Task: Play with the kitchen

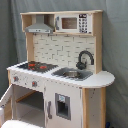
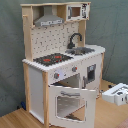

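Gripper: a white and black robot part, seemingly the gripper [image 2: 119, 93], enters at the right edge of the second exterior view, low, just above the floor level beside the kitchen. Fingers not resolvable, so I cannot tell whether they are apart or together. It touches nothing visible and holds nothing I can make out. Partly seen in the first exterior view, at the lower-left corner.
Kitchen: the kitchen [image 1: 60, 70] [image 2: 62, 65] stands upright in front of a grey curtain [image 1: 116, 40] [image 2: 112, 35], filling most of both exterior views.
Oven door: in the second exterior view the windowed oven door [image 2: 71, 104] hangs open, swung sideways and outward toward the camera. In the first exterior view only a tilted edge of it [image 1: 6, 97] shows at the lower left.
Hob: black with red rings [image 1: 34, 65] [image 2: 52, 59], on the counter beside the sink.
Sink: grey basin [image 1: 72, 74] [image 2: 81, 50] with the black tap [image 1: 85, 59] [image 2: 74, 39] arched behind it.
Knobs: two on the front panel under the hob [image 1: 34, 83] [image 2: 56, 75].
Hood: grey, under the top shelf over the hob [image 1: 39, 27] [image 2: 49, 20].
Microwave: upper unit beside the hood [image 1: 74, 23] [image 2: 78, 11].
Cupboard door: dark panel inset, shut, below the sink [image 1: 62, 106] [image 2: 91, 73].
Floor: wooden boards visible only in the second exterior view [image 2: 15, 119].
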